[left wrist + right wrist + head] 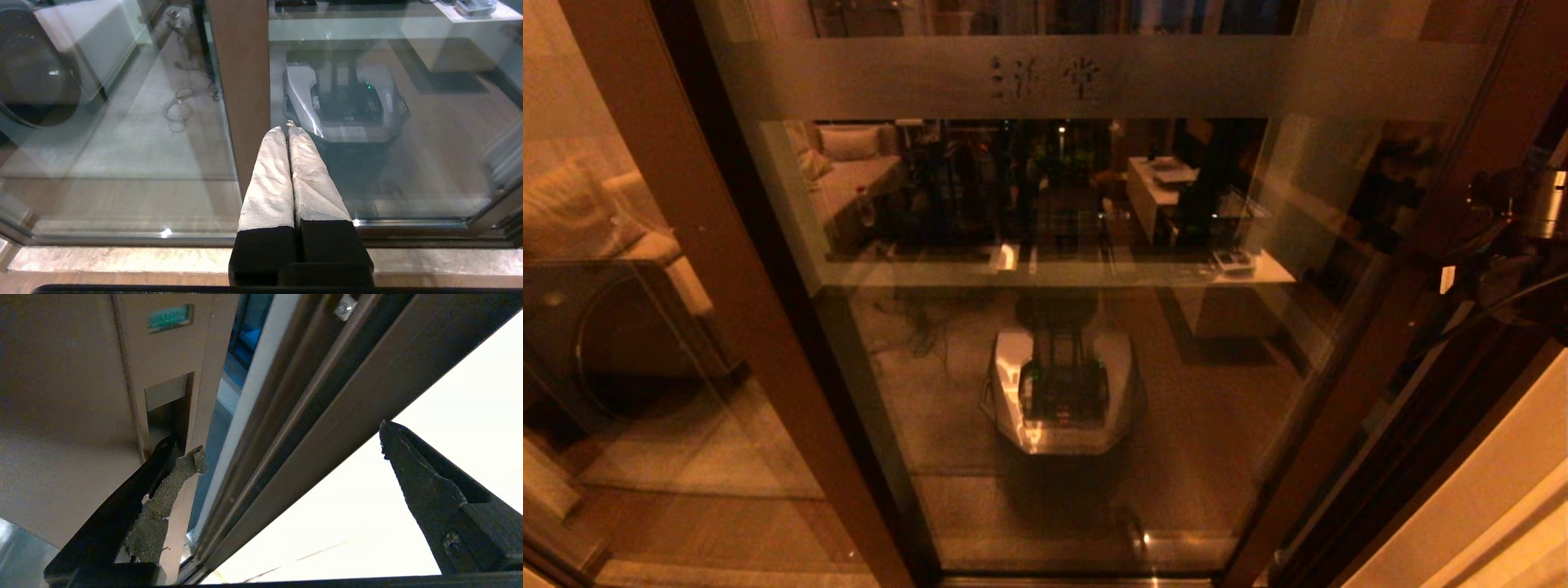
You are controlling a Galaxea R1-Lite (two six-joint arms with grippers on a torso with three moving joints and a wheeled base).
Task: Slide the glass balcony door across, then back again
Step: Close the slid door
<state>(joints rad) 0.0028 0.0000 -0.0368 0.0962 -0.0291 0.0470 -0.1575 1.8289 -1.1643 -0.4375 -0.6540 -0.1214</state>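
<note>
The glass balcony door (1062,343) fills the head view, with its frosted band (1078,77) and faint characters near the top. Its reddish-brown right stile (1413,278) runs down beside my right arm (1519,220). In the right wrist view my right gripper (291,437) is open. One padded finger (163,498) is hooked into the recessed handle slot (167,412) of the stile, and the other finger (421,486) hangs free in front of the wall. My left gripper (286,130) is shut on nothing, low in front of the door's left stile (241,81).
A narrower brown-framed glass panel (621,343) stands to the left, with a dark round washing machine (32,81) behind it. The dark door jamb and tracks (310,404) and a pale wall (1486,490) close off the right. A stone sill (122,259) runs below the glass.
</note>
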